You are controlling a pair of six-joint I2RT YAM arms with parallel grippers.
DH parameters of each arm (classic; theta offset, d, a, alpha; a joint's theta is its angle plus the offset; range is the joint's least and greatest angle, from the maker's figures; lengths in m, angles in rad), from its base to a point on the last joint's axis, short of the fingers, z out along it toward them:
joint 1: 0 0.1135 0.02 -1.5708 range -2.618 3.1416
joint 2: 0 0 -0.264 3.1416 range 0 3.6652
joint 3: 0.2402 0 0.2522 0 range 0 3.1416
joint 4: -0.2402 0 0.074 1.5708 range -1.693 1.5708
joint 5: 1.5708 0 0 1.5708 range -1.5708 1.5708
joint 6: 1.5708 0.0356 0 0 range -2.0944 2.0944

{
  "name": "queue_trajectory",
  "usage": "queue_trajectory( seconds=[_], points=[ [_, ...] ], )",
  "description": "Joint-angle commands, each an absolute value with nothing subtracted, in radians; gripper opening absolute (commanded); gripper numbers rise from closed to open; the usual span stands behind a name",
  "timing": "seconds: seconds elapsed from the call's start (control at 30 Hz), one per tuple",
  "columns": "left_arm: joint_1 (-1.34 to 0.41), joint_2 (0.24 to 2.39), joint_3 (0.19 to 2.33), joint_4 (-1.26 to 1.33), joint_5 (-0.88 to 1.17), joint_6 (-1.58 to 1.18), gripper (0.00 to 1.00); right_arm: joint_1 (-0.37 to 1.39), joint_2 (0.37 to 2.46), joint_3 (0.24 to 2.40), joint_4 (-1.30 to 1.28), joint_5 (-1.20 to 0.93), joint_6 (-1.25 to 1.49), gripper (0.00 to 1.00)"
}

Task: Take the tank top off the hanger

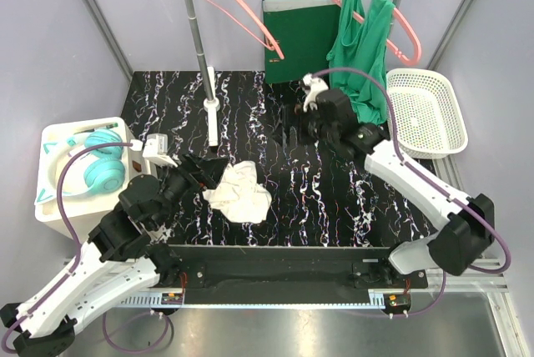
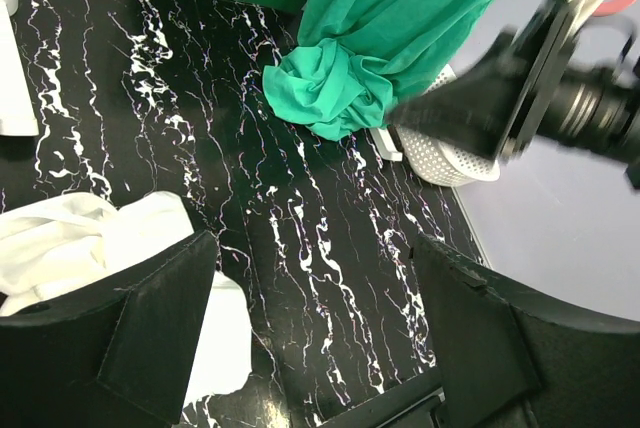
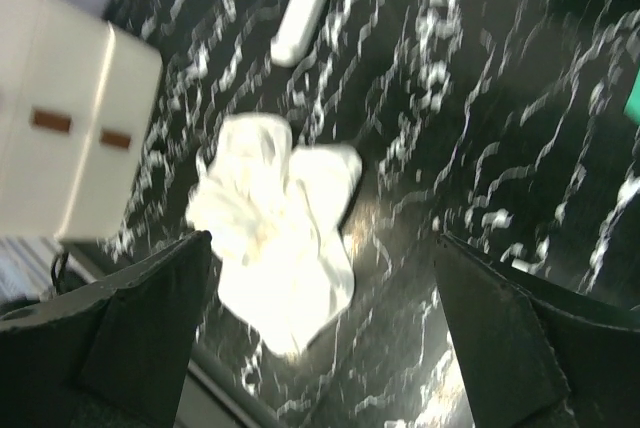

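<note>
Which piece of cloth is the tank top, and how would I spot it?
At the back of the black marbled table stands a clothes rack; find the pink hanger on its right. The tank top hangs from it, trailing down beside the white basket. It is the only green garment: the other pink hanger is bare, and the other cloth is a white heap.
</note>
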State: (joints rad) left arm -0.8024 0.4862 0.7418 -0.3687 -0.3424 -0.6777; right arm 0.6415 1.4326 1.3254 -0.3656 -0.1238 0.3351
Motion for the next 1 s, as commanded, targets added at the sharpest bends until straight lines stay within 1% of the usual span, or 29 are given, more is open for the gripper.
queue_trajectory(
  seconds=[0.0,0.1,0.2,0.33,0.47,0.63,0.73,0.83,0.93,0.97],
  points=[
    [-0.802,0.483,0.752,-0.328,-0.342,-0.644,0.83,0.687,1.384,1.127,-0.259,-0.215,0.408,1.00],
    [-0.802,0.466,0.739,-0.327,-0.337,-0.646,0.83,0.741,1.373,1.014,-0.128,-0.281,0.452,1.00],
    [-0.802,0.449,0.727,-0.328,-0.339,-0.650,0.83,0.796,1.419,0.951,0.035,-0.304,0.520,1.00],
    [-0.804,0.443,0.721,-0.327,-0.334,-0.655,0.83,0.866,1.569,0.960,0.164,-0.287,0.569,1.00],
    [-0.802,0.433,0.716,-0.331,-0.336,-0.663,0.83,0.920,1.709,1.020,0.212,-0.218,0.561,1.00],
    [-0.802,0.419,0.721,-0.345,-0.347,-0.655,0.83,0.940,1.854,1.087,0.158,-0.135,0.598,1.00],
    [-0.802,0.413,0.719,-0.350,-0.356,-0.655,0.83,0.957,1.896,1.132,0.069,-0.026,0.589,1.00],
    [-0.802,0.417,0.718,-0.350,-0.359,-0.657,0.83,0.966,1.930,1.160,0.020,-0.003,0.591,1.00],
    [-0.802,0.426,0.716,-0.348,-0.359,-0.663,0.83,0.980,1.972,1.199,-0.027,0.037,0.584,0.92],
    [-0.802,0.425,0.716,-0.348,-0.357,-0.664,0.83,0.985,1.979,1.213,-0.035,0.043,0.584,0.86]
  ],
)
